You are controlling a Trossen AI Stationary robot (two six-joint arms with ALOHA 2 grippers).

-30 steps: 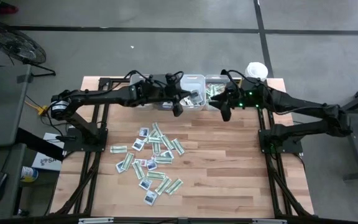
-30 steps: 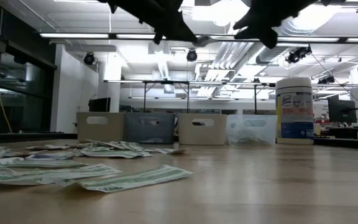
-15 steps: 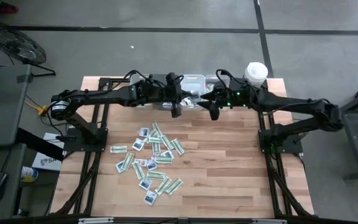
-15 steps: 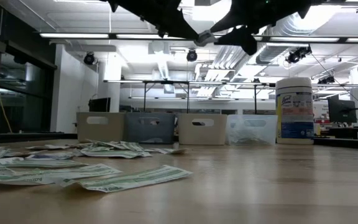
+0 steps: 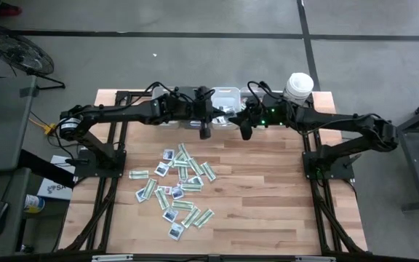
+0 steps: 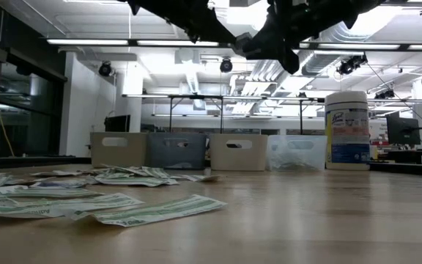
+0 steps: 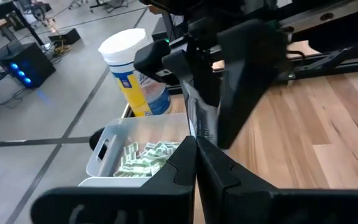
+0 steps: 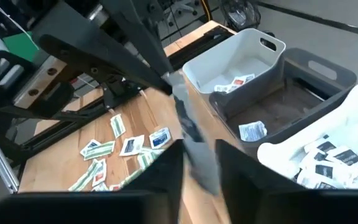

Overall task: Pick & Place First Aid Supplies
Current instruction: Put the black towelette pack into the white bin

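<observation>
**Pincers meet over the bins as one packet is passed across**

Left pincer (image 7: 194,146) and right pincer (image 8: 199,155) are seen brought tip to tip in mid-air at the far edge of the wooden surface (image 5: 268,189), just in front of the row of bins (image 6: 178,150). Both dark arms are stretched inward from opposite sides, well above the boards. A tall white canister (image 5: 299,84) is stood at the right end of the row. Some packets are already held in the bins, green-and-white strips among them in the clear bin (image 7: 104,146) next to the canister. Most of the first aid supplies (image 5: 177,185) are left scattered loose on the middle of the surface, well apart from either arm.

One small packet (image 8: 191,134) is held up between the two arms. It is pinched at one end by the left pincer, whose tips are pressed together on it, while the other end is placed inside the right pincer. The right pincer has not yet closed on it, and the packet is too blurred for its kind to be made out.

A hand-over appears to be in hand, with sorting judged far from finished. For the next move, a firm hold by the right pincer would be needed before the left one is released. The packet could then be carried to the matching bin and dropped.
</observation>
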